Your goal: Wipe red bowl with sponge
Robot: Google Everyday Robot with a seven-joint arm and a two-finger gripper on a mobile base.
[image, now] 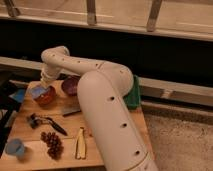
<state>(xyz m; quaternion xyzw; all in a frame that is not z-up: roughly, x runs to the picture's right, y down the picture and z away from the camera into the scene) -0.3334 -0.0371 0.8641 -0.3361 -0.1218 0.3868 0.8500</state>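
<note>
The red bowl (46, 96) sits at the back left of the wooden table (100, 150). The pale blue-grey sponge (38, 90) hangs over the bowl's left side, right under my gripper (42, 84). The gripper reaches down from the white arm (75, 62) above the bowl and is shut on the sponge. The arm hides the bowl's far rim.
A purple bowl (71, 86) stands just right of the red one. A dark grey block (71, 110), a black brush (44, 122), grapes (51, 142), a banana (80, 145) and a blue cup (15, 147) lie nearer. A green object (133, 95) sits behind my arm.
</note>
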